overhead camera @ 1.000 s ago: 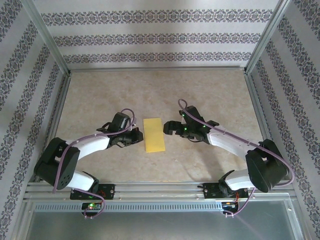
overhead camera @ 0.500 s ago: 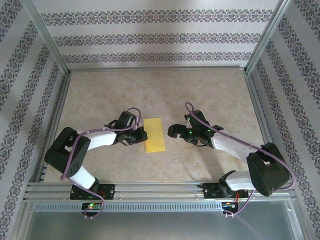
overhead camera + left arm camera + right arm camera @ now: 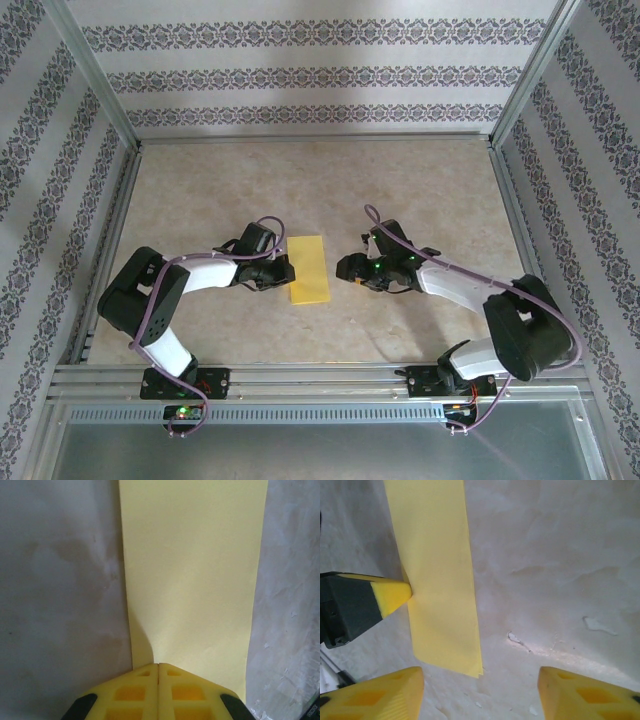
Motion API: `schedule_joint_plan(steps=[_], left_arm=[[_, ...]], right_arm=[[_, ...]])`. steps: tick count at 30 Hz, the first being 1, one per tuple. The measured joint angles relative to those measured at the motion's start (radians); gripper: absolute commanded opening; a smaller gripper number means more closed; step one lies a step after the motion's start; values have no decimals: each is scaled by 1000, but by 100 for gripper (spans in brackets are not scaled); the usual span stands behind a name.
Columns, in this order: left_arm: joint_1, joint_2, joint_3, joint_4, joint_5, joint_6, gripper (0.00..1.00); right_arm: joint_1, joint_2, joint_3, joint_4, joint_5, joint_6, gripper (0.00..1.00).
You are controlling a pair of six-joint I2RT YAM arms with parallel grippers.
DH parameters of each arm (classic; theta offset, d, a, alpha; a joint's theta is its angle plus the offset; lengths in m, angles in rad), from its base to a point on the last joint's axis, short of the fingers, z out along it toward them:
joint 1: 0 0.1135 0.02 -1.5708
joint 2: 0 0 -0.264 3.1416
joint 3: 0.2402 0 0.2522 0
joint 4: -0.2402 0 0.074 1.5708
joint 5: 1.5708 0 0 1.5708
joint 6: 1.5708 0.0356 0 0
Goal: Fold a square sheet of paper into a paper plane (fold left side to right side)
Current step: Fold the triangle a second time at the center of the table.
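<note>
The square sheet of paper (image 3: 309, 269) lies flat on the table as a narrow yellow rectangle, folded in half, between my two arms. My left gripper (image 3: 283, 272) is shut, its joined tips resting on the paper's left edge. In the left wrist view the paper (image 3: 192, 580) stretches away from the shut left gripper (image 3: 158, 666). My right gripper (image 3: 346, 268) stands open just right of the paper, holding nothing. The right wrist view shows the open right gripper (image 3: 480, 676) above bare table, with the paper (image 3: 437, 580) ahead on the left and the left gripper's fingertip (image 3: 394, 595) against its edge.
The beige table top (image 3: 420, 190) is scuffed, with small white flecks (image 3: 517, 640) near the paper. Aluminium frame rails run along the left side (image 3: 110, 240), the right side (image 3: 515, 215) and the near edge (image 3: 320, 379). Patterned walls close in behind them.
My right gripper's jaws have narrowed from wide open and it has slid slightly nearer. The left gripper has moved right onto the paper's left edge. The paper has not moved.
</note>
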Motion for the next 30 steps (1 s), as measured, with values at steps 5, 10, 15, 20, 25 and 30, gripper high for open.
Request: schedule_joint_plan(steps=[5, 10, 15, 20, 25, 30], left_arm=[[0, 0, 0, -1, -1, 0, 6], [0, 0, 0, -1, -1, 0, 6], [0, 0, 0, -1, 0, 0, 6], [0, 0, 0, -1, 0, 0, 6], [0, 0, 0, -1, 0, 0, 6], [0, 0, 0, -1, 0, 0, 6]], right_arm=[[58, 78, 17, 4, -43, 24, 51], [98, 133, 27, 18, -61, 53, 47], [118, 171, 56, 40, -66, 66, 42], [129, 193, 63, 66, -69, 82, 40], [129, 218, 63, 78, -69, 87, 40], [130, 222, 63, 78, -68, 87, 40]])
